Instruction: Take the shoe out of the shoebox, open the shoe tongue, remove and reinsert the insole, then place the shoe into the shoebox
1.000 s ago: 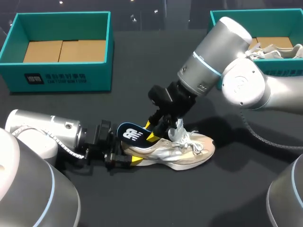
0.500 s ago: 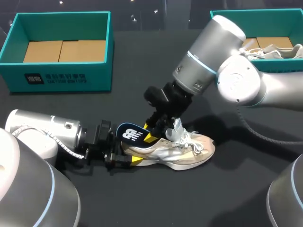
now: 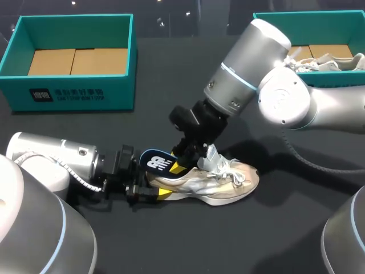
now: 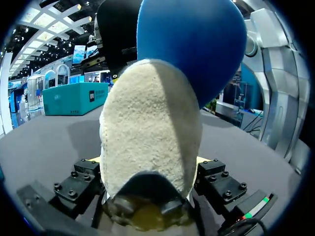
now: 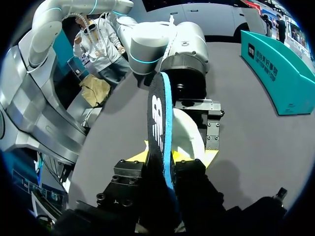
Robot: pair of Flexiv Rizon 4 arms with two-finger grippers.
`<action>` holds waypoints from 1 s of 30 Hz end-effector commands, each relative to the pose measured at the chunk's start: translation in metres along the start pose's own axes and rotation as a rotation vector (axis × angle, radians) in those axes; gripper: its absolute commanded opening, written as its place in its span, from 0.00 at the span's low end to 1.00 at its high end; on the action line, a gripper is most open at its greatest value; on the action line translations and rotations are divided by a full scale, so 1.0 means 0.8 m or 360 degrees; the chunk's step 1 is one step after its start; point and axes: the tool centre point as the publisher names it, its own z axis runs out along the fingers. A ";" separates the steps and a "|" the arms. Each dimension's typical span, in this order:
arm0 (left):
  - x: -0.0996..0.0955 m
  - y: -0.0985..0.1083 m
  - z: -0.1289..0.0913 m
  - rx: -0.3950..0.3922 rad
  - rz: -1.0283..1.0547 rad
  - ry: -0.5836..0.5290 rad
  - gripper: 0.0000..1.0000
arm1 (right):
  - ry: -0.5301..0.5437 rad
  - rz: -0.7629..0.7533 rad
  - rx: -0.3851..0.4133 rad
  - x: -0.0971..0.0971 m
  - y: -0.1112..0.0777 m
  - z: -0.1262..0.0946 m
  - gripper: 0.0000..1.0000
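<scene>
A beige and silver shoe (image 3: 222, 182) lies on its sole on the dark table, toe pointing right. My left gripper (image 3: 151, 192) comes in low from the left and is shut on the shoe's heel (image 4: 147, 132), which fills the space between its fingers. A dark blue insole (image 3: 157, 161) sticks up and out of the heel opening. My right gripper (image 3: 183, 162) reaches down from the right and is shut on the insole (image 5: 158, 123), seen edge-on between its fingers. In the left wrist view the insole (image 4: 197, 44) rises above the heel. The laces and tongue stand up at mid-shoe.
A teal shoebox (image 3: 74, 94) with a bare cardboard floor stands at the back left. A second teal box (image 3: 342, 87) at the back right holds another pale shoe (image 3: 336, 61), partly behind my right arm.
My right arm has shifted a little to the left and its fingers have closed in on the insole. The shoe and the left arm have stayed put.
</scene>
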 end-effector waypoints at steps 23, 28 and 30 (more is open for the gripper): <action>-0.001 0.000 0.001 -0.0003 0.0000 -0.0001 0.00 | -0.0092 -0.0291 0.0100 0.021 0.078 -0.001 0.00; -0.001 0.000 0.001 -0.0003 0.0000 -0.0001 0.00 | -0.0092 -0.0291 0.0100 0.021 0.078 -0.001 0.00; -0.001 0.000 0.001 -0.0003 0.0000 -0.0001 0.00 | -0.0092 -0.0291 0.0100 0.021 0.078 -0.001 0.00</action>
